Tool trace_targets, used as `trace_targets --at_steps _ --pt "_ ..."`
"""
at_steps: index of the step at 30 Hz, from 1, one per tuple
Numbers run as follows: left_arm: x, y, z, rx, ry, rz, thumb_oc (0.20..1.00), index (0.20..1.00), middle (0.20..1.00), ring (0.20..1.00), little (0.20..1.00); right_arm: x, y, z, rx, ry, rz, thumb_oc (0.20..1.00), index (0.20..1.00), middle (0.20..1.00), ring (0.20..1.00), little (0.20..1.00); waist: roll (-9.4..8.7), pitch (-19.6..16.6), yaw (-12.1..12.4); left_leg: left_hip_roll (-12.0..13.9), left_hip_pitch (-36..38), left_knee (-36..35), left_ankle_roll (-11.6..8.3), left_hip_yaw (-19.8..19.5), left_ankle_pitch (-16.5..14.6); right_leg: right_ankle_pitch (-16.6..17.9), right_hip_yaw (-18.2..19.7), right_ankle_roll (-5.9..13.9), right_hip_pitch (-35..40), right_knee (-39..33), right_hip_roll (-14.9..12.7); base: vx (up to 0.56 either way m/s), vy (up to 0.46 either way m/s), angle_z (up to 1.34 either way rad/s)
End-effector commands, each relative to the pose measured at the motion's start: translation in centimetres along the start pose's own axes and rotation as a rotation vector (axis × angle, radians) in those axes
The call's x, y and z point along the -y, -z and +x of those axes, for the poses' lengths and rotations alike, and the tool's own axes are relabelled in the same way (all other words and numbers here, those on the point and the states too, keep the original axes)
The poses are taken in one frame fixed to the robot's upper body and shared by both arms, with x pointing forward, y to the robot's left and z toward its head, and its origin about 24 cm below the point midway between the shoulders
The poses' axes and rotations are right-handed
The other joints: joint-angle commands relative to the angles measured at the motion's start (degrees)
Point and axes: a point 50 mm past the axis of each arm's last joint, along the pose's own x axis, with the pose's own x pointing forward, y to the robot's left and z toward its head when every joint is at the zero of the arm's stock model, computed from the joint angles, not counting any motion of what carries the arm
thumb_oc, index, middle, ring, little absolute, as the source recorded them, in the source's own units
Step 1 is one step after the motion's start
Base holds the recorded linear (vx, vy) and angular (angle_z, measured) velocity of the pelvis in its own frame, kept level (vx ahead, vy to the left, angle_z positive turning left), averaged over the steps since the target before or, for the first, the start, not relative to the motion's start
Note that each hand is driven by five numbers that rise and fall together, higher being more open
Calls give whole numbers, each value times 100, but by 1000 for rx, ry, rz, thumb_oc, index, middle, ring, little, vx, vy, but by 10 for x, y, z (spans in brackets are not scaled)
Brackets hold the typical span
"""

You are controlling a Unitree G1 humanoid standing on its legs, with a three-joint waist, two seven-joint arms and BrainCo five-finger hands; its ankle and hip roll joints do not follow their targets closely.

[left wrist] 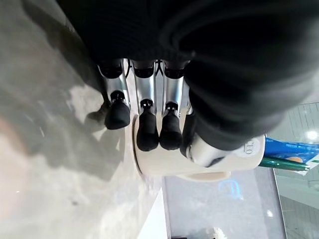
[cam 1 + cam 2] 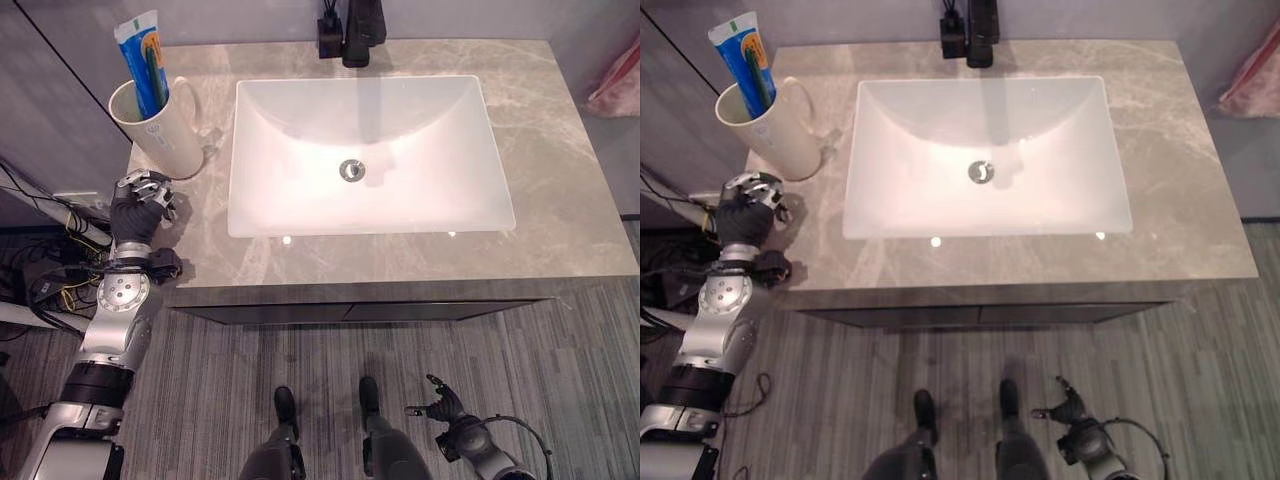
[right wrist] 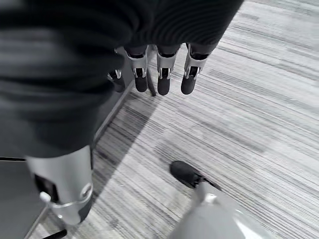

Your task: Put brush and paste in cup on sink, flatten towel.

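Cup (image 2: 160, 125) — just beyond left fingers (image 1: 146, 130)

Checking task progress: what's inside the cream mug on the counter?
The cream ceramic mug holds an upright blue toothpaste tube and a green toothbrush handle beside it. Their lower ends and the mug's bottom are hidden by its wall.

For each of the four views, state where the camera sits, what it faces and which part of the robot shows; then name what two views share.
Left eye view: head, looking down on the sink, cup and left hand.
Right eye view: same scene, slightly offset; right hand low over the floor.
Left wrist view: along its fingers at the cup.
Right wrist view: past relaxed fingers at striped floor.
Shared: cup holding the toothpaste.
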Motion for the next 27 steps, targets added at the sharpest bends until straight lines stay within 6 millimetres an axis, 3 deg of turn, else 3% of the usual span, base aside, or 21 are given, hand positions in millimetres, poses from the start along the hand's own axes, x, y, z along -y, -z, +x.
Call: trace_targets --at_steps 1,27 --pt "-11 -7 13 18 -41 57 200 200 200 200 200 2 5 -2 -5 13 19 1000 1000 1000 1000 1000 -170 -71 -2 393 227 22 -402 83 -191 382 27 501 -241 -9 -678 0 0 0" --pt "-22 -44 50 107 -127 141 200 200 200 200 200 7 11 -3 -24 26 29 1000 1000 1000 1000 1000 -307 4 -101 442 -32 22 -410 106 -126 473 73 554 -538 -9 -585 1 0 -2"
